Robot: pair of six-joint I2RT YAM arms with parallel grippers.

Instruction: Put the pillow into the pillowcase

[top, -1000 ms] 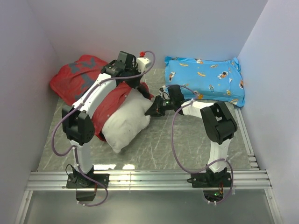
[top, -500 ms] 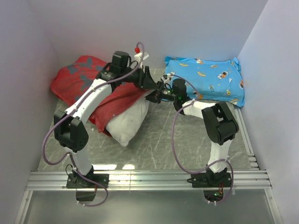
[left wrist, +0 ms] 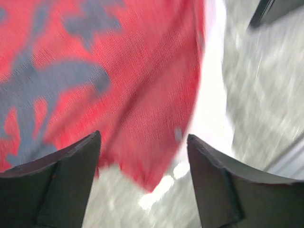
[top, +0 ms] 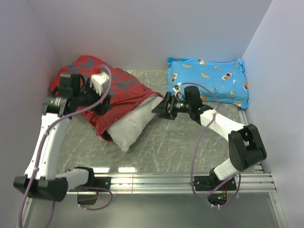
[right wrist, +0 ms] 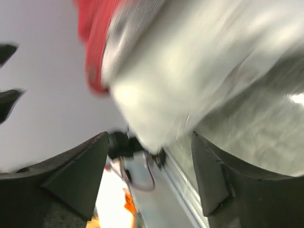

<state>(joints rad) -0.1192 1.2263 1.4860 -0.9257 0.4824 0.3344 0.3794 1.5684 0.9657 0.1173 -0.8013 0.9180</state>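
The white pillow (top: pixel 130 127) lies in the middle of the table, its far end inside the red pillowcase (top: pixel 116 88), which spreads toward the back left corner. My left gripper (top: pixel 103 103) hovers open over the case's dull red, grey-marked face (left wrist: pixel 118 85), holding nothing; a strip of the pillow (left wrist: pixel 211 95) shows at the fabric's edge. My right gripper (top: pixel 159 107) stands open just right of the pillow's far corner, nothing between its fingers. In the blurred right wrist view the pillow (right wrist: pixel 190 61) and a red edge of the pillowcase (right wrist: pixel 92 47) lie beyond the right gripper (right wrist: pixel 149 175).
A blue cartoon-print pillow (top: pixel 209 80) rests at the back right against the wall. White walls close in on the left, back and right. A metal rail (top: pixel 152 180) runs along the near edge by the arm bases.
Both grippers have opened and let go of the fabric. The left arm has swung out to the left. The right arm has drawn back to the right. The pillow has settled on the table.
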